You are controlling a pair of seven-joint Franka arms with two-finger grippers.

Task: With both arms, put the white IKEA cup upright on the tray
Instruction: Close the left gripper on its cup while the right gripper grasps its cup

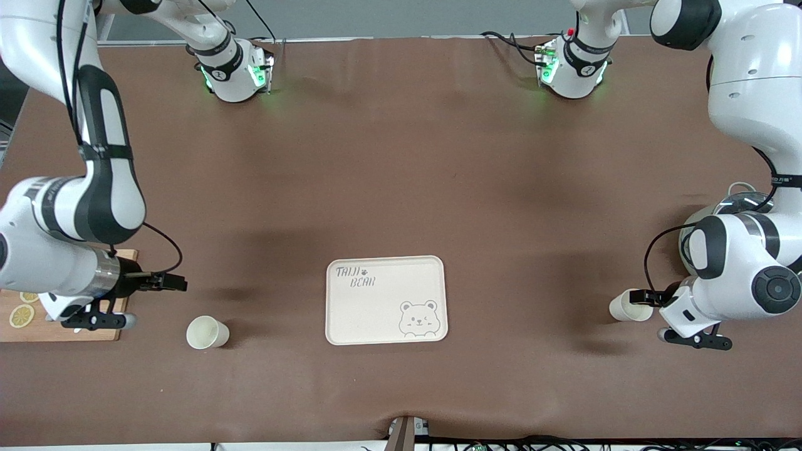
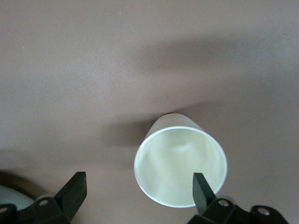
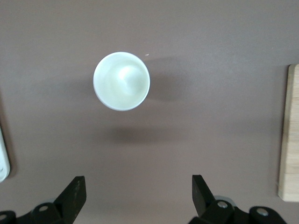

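though half-hidden, left pincer (image 1: 645,296) is open at cup (image 1: 626,305).

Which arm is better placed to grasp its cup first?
Probably the left. The left pincer is open and level with its cup, one finger already at the rim. The right pincer, also open, is above and apart from the other cup.

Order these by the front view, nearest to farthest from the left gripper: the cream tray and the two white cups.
1. White cup at the open left gripper.
2. Cream rectangular bear tray, mid-table.
3. White cup toward the right arm's end.
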